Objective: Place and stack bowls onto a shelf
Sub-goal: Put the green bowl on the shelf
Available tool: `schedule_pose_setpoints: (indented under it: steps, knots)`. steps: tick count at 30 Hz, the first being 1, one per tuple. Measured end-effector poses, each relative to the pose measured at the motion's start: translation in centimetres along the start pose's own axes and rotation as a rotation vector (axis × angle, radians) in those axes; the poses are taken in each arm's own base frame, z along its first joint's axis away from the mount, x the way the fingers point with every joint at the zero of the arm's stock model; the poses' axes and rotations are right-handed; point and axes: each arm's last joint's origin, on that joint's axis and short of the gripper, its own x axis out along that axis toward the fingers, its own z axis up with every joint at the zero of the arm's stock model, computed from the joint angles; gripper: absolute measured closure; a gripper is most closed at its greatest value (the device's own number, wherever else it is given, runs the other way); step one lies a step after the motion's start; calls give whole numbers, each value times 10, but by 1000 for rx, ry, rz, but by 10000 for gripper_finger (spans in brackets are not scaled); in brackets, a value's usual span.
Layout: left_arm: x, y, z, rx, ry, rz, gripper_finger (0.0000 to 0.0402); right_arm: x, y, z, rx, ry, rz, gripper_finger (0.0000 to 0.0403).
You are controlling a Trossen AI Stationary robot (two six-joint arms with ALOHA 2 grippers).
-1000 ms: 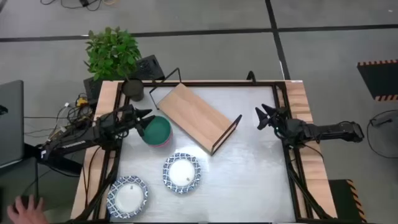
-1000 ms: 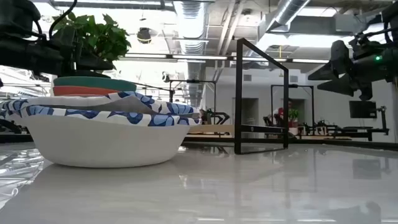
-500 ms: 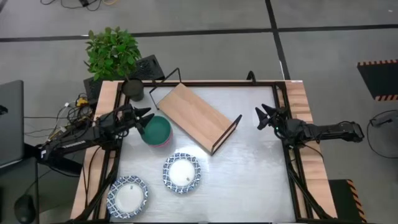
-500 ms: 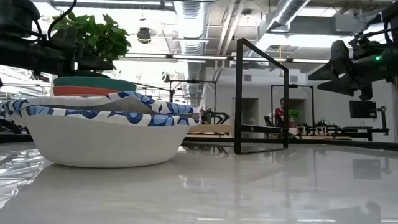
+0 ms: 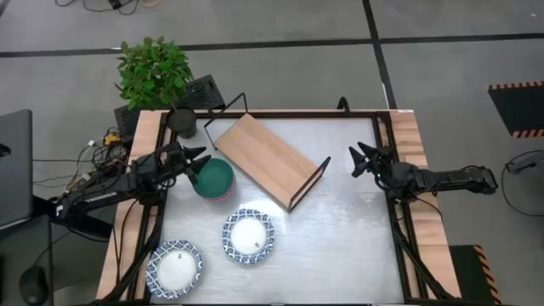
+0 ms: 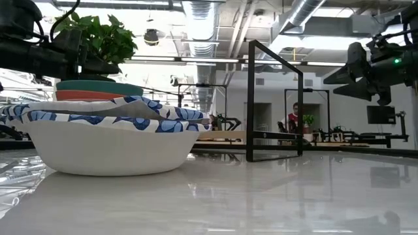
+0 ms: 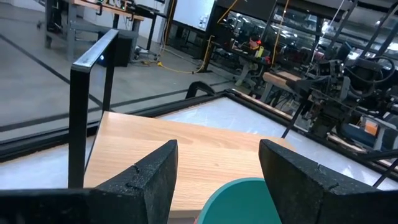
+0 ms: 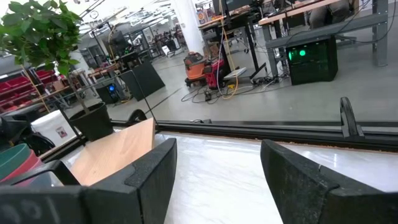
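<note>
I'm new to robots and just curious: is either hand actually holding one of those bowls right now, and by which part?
No. Both hands are open and empty. The left hand hovers beside the teal bowl without touching it; the right hand waits over the table's right side.

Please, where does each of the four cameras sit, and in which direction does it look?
High: above, straight down; both arms, shelf, teal bowl.
Low: tabletop height, level; patterned bowl nearest, right gripper above.
Left wrist: past the open left gripper to the shelf.
Right wrist: past its own open fingers across the table.
Shared: the shelf shows in every view.
</note>
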Motion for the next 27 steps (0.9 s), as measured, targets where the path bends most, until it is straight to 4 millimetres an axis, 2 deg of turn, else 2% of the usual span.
schedule_pose_setpoints:
  steps: [8,13,17,27]
  knots:
    - [0,1,1,1,-14,33,191,0,0,0,0,0,0,143]
    - [0,4,3,-9,-58,133,191,0,0,0,0,0,0,143]
    - [0,3,2,-85,-56,111,191,0,0,0,0,0,0,143]
    - [0,3,2,-97,-58,115,191,0,0,0,0,0,0,143]
